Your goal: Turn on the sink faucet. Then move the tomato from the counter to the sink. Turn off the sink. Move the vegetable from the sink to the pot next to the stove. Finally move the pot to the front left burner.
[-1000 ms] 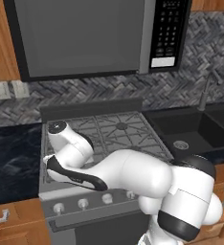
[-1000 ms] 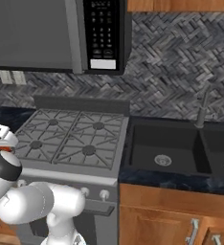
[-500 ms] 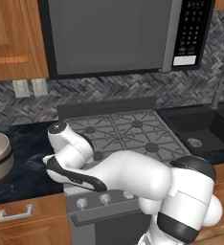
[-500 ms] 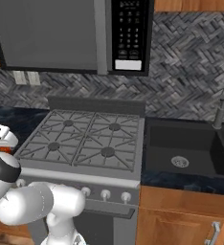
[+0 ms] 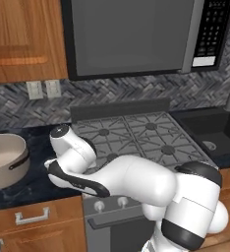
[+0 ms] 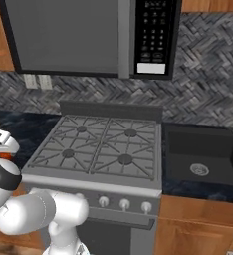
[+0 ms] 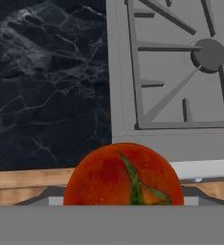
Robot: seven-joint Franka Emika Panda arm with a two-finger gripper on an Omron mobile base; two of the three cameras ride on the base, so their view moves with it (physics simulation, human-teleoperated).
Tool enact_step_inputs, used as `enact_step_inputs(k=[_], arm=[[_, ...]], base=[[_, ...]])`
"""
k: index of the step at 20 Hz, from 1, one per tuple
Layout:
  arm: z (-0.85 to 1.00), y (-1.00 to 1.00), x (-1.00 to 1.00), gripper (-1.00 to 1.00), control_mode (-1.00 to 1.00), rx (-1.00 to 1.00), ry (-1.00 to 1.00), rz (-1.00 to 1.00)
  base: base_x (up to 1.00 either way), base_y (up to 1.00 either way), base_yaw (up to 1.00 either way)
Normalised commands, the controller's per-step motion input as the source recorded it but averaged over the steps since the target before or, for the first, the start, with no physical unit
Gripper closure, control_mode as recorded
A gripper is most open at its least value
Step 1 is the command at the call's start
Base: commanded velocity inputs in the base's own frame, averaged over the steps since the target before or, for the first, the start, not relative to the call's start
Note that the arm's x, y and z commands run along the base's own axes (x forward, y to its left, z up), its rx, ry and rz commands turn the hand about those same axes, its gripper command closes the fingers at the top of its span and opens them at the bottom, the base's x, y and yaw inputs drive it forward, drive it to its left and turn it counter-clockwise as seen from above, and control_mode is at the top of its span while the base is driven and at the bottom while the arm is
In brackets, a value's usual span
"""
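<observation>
Tomato point(image 7: 124, 174) sits in your hand, presumably pinched, fingers hidden. Pot point(image 5: 6, 160) lies on the worktop point(image 5: 36, 189) left of the stove point(image 5: 136, 138); carry leftward.

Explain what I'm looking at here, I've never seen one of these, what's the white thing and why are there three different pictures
The white thing is a robot arm on a driving base, in a computer-rendered kitchen. Two pictures come from cameras on the base, behind the arm to its left and right, looking at the stove, with a sink to one side and a pot on the counter to the other. The third comes from a camera on the hand: a tomato sits right in front of it, seemingly held, over the counter edge beside the stove.
</observation>
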Motion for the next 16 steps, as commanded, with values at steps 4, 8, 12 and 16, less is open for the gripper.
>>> enact_step_inputs(k=[4, 8, 12, 16], arm=[[0.00, 0.00, 0.00, 1.00, 1.00, 0.00, 0.00, 0.00], [0.00, 0.00, 0.00, 1.00, 1.00, 0.00, 0.00, 0.00], [0.00, 0.00, 0.00, 1.00, 1.00, 0.00, 0.00, 0.00], [0.00, 0.00, 0.00, 1.00, 1.00, 0.00, 0.00, 0.00]], base=[[-0.02, 0.51, 0.01], [0.00, 0.28, 0.01], [0.00, 0.23, 0.01], [0.10, 0.19, 0.02]])
